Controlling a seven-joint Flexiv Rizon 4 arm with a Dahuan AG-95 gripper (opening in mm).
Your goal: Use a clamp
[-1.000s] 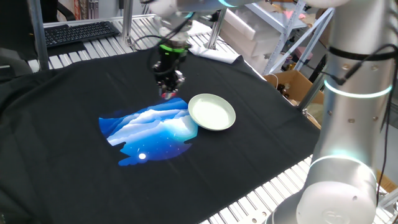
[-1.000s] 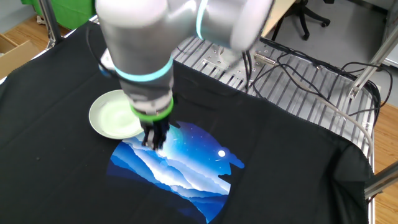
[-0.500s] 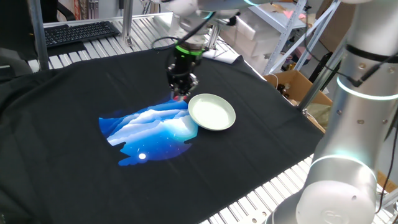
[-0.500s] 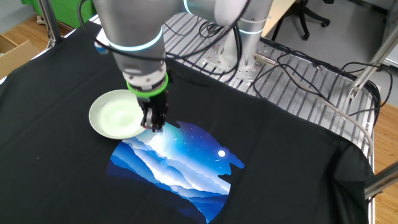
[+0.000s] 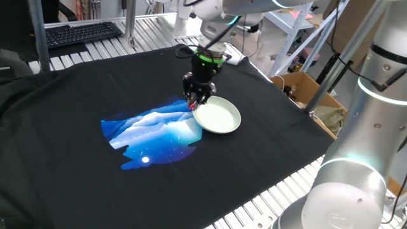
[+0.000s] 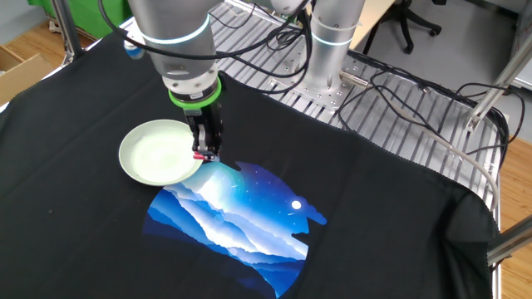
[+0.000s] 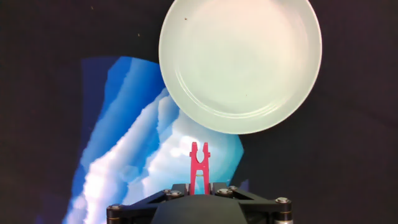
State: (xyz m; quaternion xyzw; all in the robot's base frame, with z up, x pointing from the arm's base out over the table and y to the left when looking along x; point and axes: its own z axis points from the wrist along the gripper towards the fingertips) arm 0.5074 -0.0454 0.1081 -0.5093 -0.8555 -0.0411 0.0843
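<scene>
While it hangs beside the plate (image 5: pixel 217 116), the gripper (image 6: pixel 205 154) is nearly closed, pinching the red clamp (image 7: pixel 199 167).

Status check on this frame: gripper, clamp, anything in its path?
Gripper shut on clamp, pointing down. Clamp held above the blue print, right by the plate's rim. Plate empty; nothing between clamp and plate.

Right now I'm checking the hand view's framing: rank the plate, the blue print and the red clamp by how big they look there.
1. Plate, largest, though part is cut off by the frame's top edge.
2. Blue print, partly covered by the plate.
3. Clamp, smallest, though nearest the camera.
</scene>
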